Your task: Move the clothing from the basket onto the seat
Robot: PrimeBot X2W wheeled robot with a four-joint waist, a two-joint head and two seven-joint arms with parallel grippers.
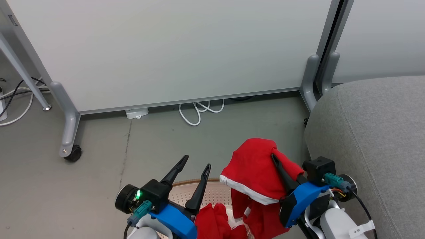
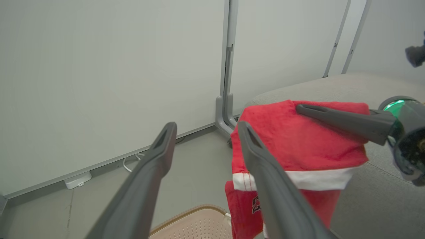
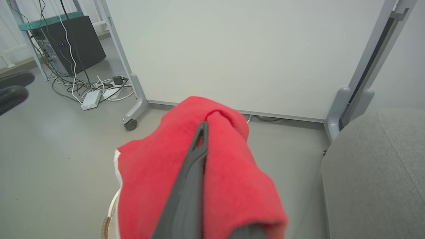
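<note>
My right gripper (image 1: 271,155) is shut on a red garment with a white band (image 1: 253,172), holding it up above the basket (image 1: 186,193); the cloth drapes over the fingers (image 3: 199,139) and hangs down. In the left wrist view the same garment (image 2: 298,142) hangs to the right, beside the seat. A second red garment (image 1: 212,219) lies in the cream basket, whose brown rim shows at the bottom of the head view. My left gripper (image 1: 196,161) is open and holds nothing, just left of the lifted garment, over the basket (image 2: 196,224). The grey seat (image 1: 372,139) lies to the right.
A white partition panel on grey legs (image 1: 69,126) with a black caster stands ahead. White cables (image 1: 199,111) and a power block (image 1: 136,113) lie under it. Cables and a dark box (image 3: 76,43) sit far left. Grey floor (image 1: 99,172) lies between.
</note>
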